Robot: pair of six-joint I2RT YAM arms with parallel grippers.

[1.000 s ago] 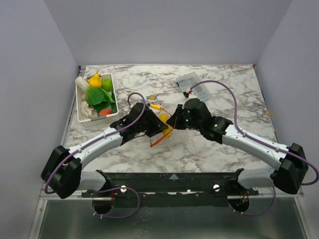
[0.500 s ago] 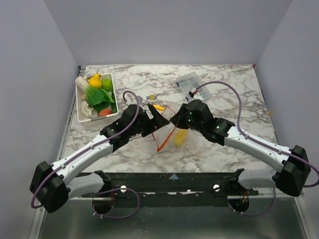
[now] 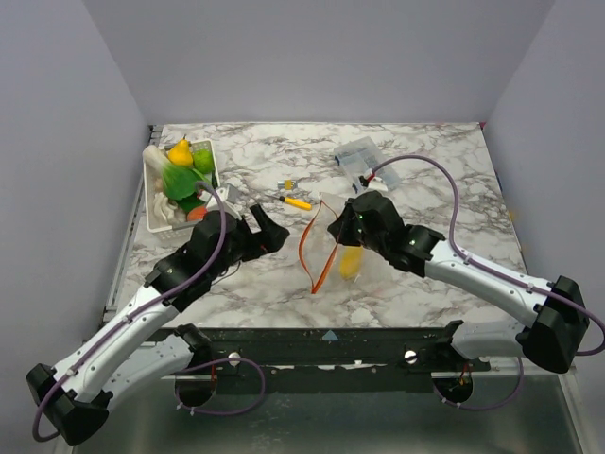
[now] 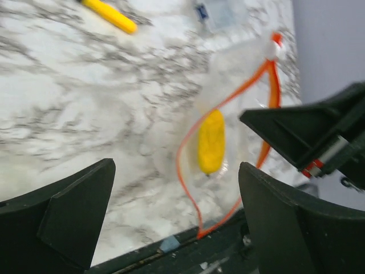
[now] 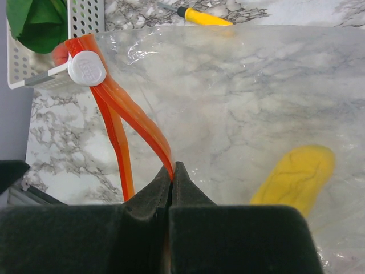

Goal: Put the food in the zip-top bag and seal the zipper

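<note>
Here the right tool (image 5: 172, 168) pinches the zipper (image 5: 122, 114); left tool (image 4: 174, 171) gapes wide, apart from the bag (image 5: 239, 85).

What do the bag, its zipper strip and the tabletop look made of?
zip-top bag: thin, glossy clear plastic film; the marble pattern shows through.
zipper: orange-red, likely flexible plastic; it curves in loops.
table: marble-look, maybe laminate; grey veins.
</note>
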